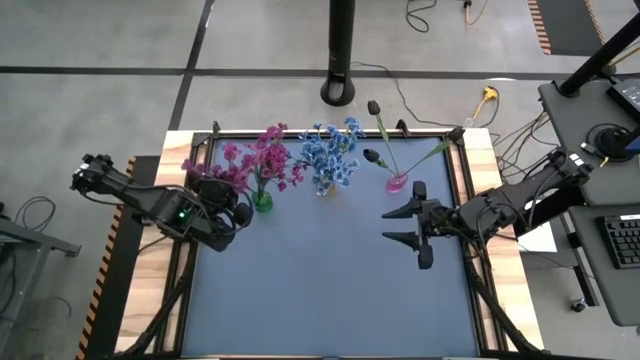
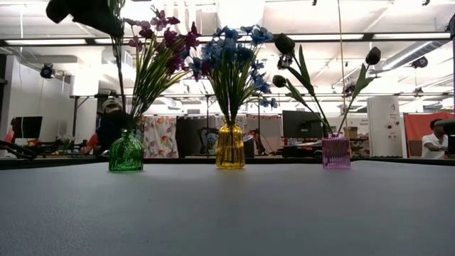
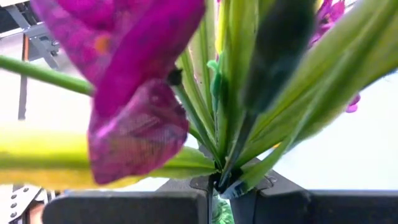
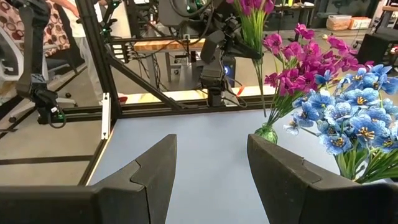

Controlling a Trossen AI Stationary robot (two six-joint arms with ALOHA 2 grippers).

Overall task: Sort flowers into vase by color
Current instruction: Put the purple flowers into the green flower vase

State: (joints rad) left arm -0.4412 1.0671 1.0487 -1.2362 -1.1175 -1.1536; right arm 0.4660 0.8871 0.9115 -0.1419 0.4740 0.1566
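Note:
My left gripper (image 1: 240, 208) hovers over the green vase (image 1: 262, 202) at the table's far left, shut on a magenta-pink sprig (image 4: 249, 9). More magenta sprigs (image 1: 262, 158) stand in that vase. Blue sprigs (image 1: 330, 156) fill the yellow vase (image 2: 229, 147). Dark purple buds (image 1: 373, 108) stand by their stems in the pink vase (image 2: 335, 151). My right gripper (image 1: 388, 226) waits open, right of centre, with nothing between its fingers. My left gripper (image 3: 217, 193) pinches the magenta sprig between its two fingers at the stem (image 3: 219, 175), where the leaves fan out below the blossoms. The fingers come level from the table's left. The sprig stands upright, its thin stem (image 2: 118, 78) running down to the green vase's mouth (image 2: 125, 131).
The three vases stand in a row along the blue mat's far edge (image 1: 330, 135). The mat's near part (image 1: 320, 290) holds nothing. A black frame rail (image 4: 104, 118) borders the table. People and desks show in the room beyond.

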